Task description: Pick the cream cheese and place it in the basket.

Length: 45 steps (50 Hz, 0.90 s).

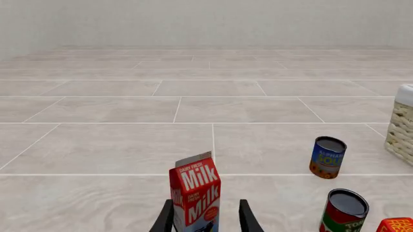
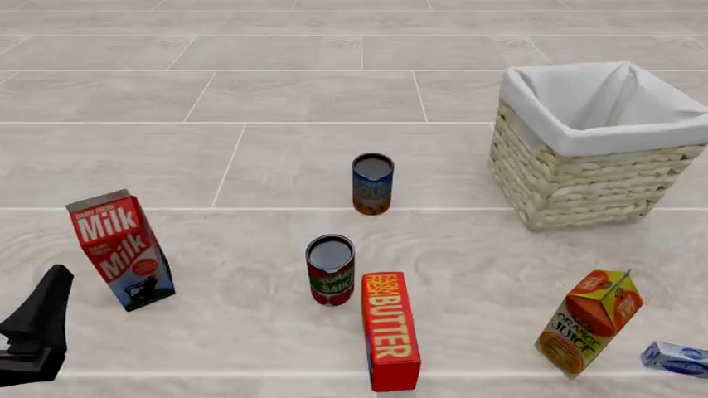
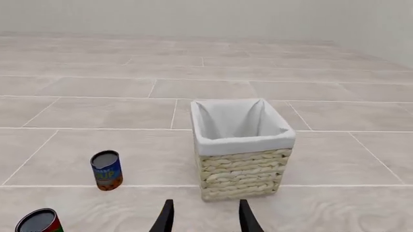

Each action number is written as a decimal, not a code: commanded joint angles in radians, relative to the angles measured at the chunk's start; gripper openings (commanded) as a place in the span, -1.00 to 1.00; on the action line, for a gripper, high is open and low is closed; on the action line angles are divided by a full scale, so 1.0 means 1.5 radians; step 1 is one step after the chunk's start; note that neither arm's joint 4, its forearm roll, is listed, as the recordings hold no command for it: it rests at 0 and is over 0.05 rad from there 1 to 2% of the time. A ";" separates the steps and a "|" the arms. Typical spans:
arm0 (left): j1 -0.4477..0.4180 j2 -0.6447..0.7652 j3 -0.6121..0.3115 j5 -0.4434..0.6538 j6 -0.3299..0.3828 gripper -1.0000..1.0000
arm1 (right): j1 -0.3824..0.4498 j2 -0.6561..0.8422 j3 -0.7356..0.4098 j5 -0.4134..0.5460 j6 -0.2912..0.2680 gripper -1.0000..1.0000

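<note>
The pale blue-and-white cream cheese box (image 2: 675, 359) lies at the table's near right edge, half cut off by the frame, just beside the tilted orange juice carton (image 2: 589, 322). Bare tabletop separates that carton from the cream wicker basket (image 2: 581, 186), whose white-lined mouth seems unobstructed.

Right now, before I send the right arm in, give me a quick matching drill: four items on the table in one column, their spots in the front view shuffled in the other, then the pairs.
Items:
1. cream cheese
2. basket
3. milk carton
4. butter box

Places in the front view:
A. far right, upright, white lining showing
B. near edge at centre, lying flat beside the red can
C. left side, just ahead of the left gripper
D. near right corner, beside the orange juice carton

Pairs: 1-D, 2-A, 3-C, 4-B
</note>
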 commanded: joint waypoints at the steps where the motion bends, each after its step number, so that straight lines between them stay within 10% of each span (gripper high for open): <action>1: 0.000 0.000 0.000 0.000 0.000 1.00 | -0.031 0.096 -0.095 0.055 -0.059 1.00; 6: 0.000 0.000 0.000 0.000 0.000 1.00 | -0.004 0.116 -0.121 0.103 -0.159 1.00; 22: 0.000 0.000 0.000 0.000 0.000 1.00 | -0.025 0.186 -0.260 0.277 -0.253 1.00; 45: 0.000 0.000 0.000 0.000 0.000 1.00 | -0.111 0.325 -0.452 0.504 -0.509 1.00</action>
